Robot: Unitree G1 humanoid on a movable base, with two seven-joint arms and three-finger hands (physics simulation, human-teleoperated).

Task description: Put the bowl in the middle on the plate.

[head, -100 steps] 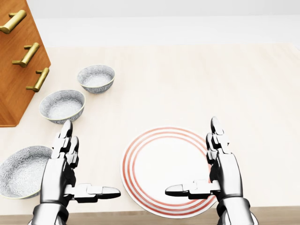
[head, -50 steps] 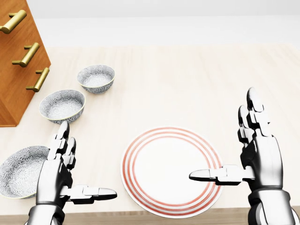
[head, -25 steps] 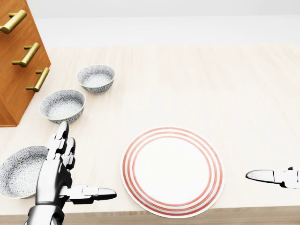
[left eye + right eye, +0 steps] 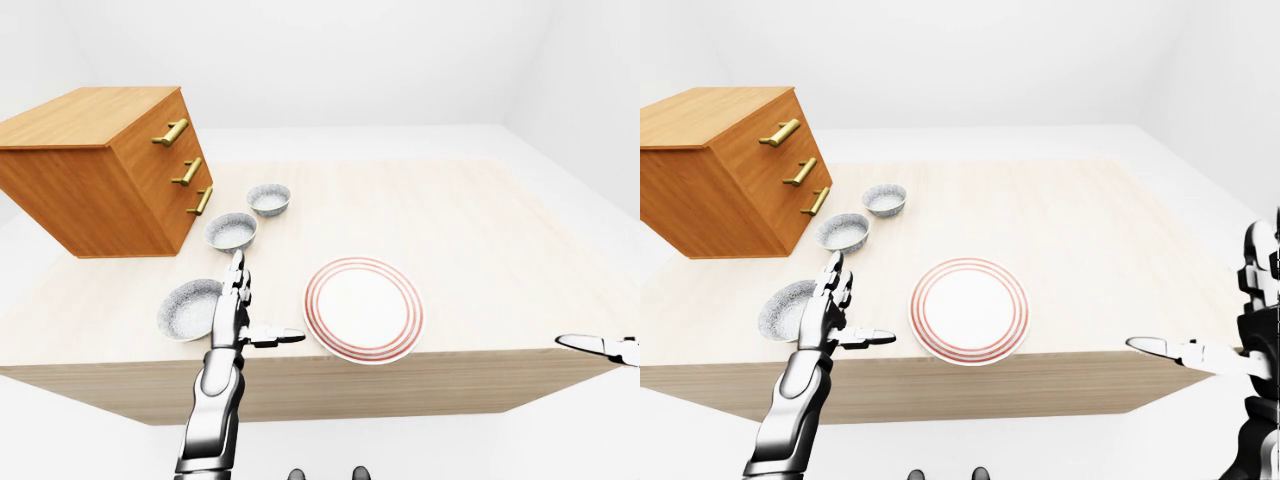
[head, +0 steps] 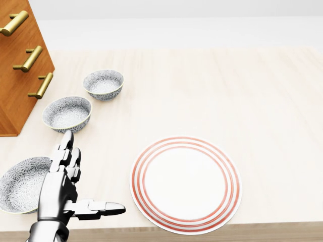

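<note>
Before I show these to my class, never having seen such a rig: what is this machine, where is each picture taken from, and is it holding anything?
These are simulator renders of a humanoid robot with two arms and multi-fingered hands. All three pictures come from cameras on its head, looking over its own arms. On the table lie a red-ringed plate and, beside a wooden drawer chest, a row of patterned bowls: top bowl, middle bowl, meant for the plate, and lower-left bowl. The left hand is open by the lower-left bowl; the right hand is open far to the right at the table's front edge, seen only in the eye views. Nothing is held.
</note>
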